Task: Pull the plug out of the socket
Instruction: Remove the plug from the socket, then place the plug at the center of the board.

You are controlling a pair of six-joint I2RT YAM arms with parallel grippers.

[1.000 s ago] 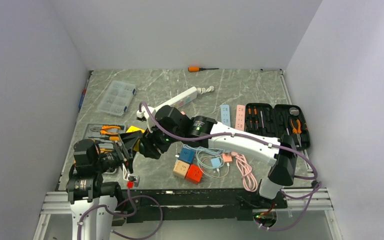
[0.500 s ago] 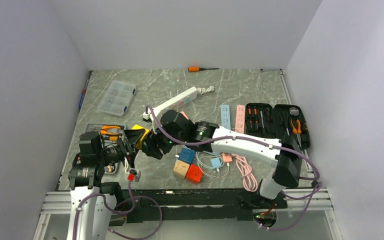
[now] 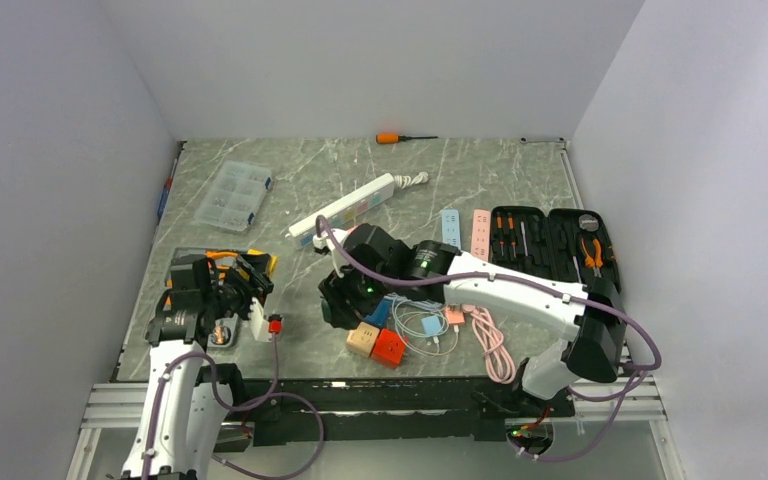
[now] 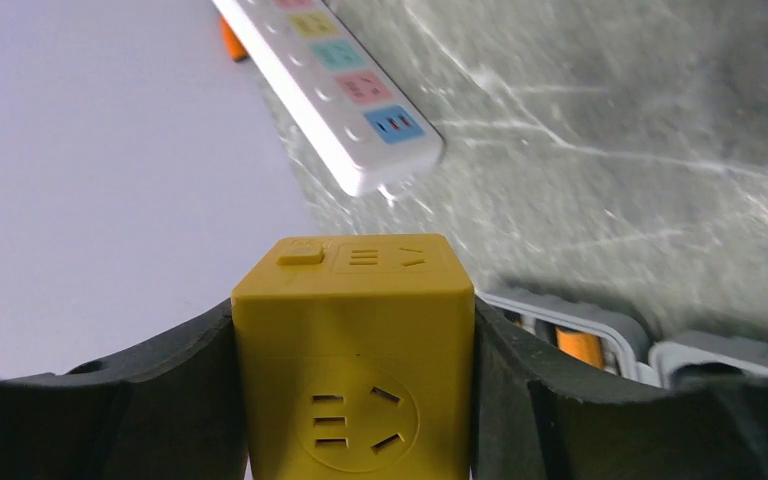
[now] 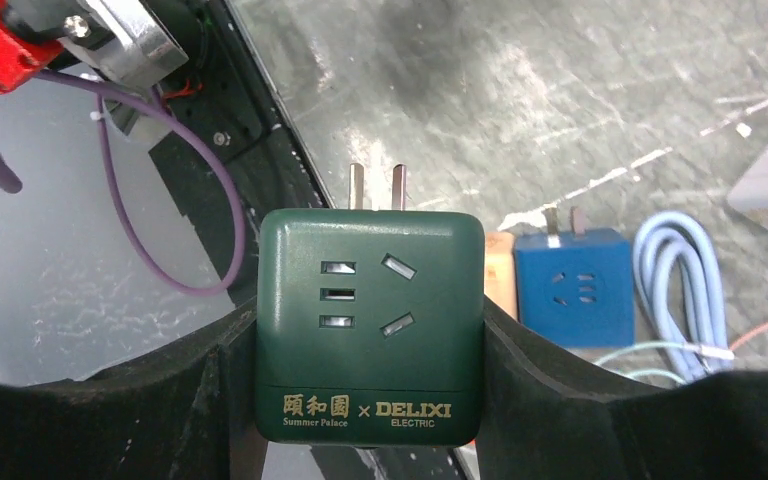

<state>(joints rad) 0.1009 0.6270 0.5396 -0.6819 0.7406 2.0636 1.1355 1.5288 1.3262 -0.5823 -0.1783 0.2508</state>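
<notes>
The socket is a yellow cube (image 4: 353,350), and my left gripper (image 4: 353,335) is shut on its two sides. In the top view that gripper (image 3: 250,272) hangs over the table's left side with the yellow cube (image 3: 258,261) at its tip. The plug is a dark green cube (image 5: 368,330) with two bare metal prongs (image 5: 377,187) sticking out free. My right gripper (image 5: 368,345) is shut on it. From above, the right gripper (image 3: 336,305) is near the table's middle, well apart from the left one.
A white power strip (image 3: 345,208) lies behind the grippers. Blue (image 3: 375,312), orange (image 3: 363,338) and red (image 3: 389,347) cubes sit by coiled cables (image 3: 425,325) near the front edge. An open tool case (image 3: 552,240) is at right, a clear parts box (image 3: 232,195) at back left.
The two cubes, joined a second ago, have come apart. My left gripper drew back left with the yellow cube; the right one moved right and nearer with the green cube.
</notes>
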